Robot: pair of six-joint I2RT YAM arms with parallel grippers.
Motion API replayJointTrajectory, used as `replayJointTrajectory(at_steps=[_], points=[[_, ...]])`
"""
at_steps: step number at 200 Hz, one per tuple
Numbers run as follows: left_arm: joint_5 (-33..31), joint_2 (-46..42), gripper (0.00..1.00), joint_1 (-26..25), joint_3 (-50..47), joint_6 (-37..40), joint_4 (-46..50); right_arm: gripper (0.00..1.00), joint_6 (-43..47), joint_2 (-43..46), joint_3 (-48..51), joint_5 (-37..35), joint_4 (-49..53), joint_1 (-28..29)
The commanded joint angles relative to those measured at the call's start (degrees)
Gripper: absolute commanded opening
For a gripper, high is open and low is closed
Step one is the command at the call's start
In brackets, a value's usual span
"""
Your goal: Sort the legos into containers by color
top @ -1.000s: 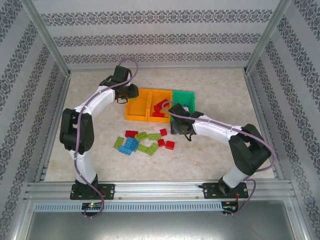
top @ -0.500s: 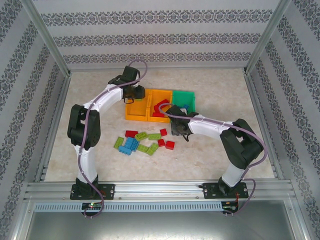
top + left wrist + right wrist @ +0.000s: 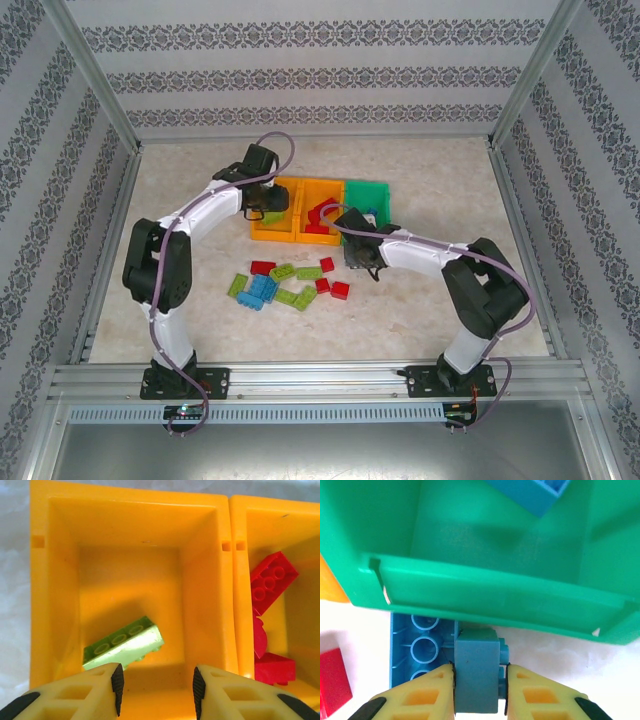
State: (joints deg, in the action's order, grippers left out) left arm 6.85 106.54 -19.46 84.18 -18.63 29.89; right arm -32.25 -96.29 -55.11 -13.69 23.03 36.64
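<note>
Though begun, judged unfinished: found right gripper (image 3: 477, 680) clamped on blue studded plastic brick (image 3: 476, 652), left gripper (image 3: 156, 685) apart, mixed bricks (image 3: 265, 290) unsorted at seven o'clock of joined plastic bins (image 3: 272, 236).

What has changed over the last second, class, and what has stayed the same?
The left pincer moved right over the left orange bin, opened and let go a lime green lego, now lying inside. The right pincer closed on a blue lego beside the green bin. The loose legos on the table and the bins stayed put.

Red, blue, green legos (image 3: 262, 289) scattered near joined containers (image 3: 272, 236)
</note>
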Motion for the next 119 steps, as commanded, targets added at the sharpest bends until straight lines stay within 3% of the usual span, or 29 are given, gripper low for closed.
replayJointTrajectory(at_steps=[1, 78, 106, 119], points=[[-1.2, -2.5, 0.43, -0.2, -1.2, -0.4, -1.6, 0.18, -0.8, 1.8, 2.9, 2.3, 2.3, 1.5], [-0.5, -2.9, 0.43, -0.2, -3.2, -1.2, -2.4, 0.22, -2.7, 5.9, 7.5, 6.7, 4.2, 4.0], [-0.3, -2.9, 0.43, -0.3, -3.4, -1.2, -2.4, 0.4, -3.8, 5.6, 7.6, 5.6, 4.5, 4.0], [-0.6, -3.1, 0.43, -0.2, -3.5, -1.1, -2.3, 0.43, -4.2, 6.7, 7.8, 5.2, 3.9, 4.0]])
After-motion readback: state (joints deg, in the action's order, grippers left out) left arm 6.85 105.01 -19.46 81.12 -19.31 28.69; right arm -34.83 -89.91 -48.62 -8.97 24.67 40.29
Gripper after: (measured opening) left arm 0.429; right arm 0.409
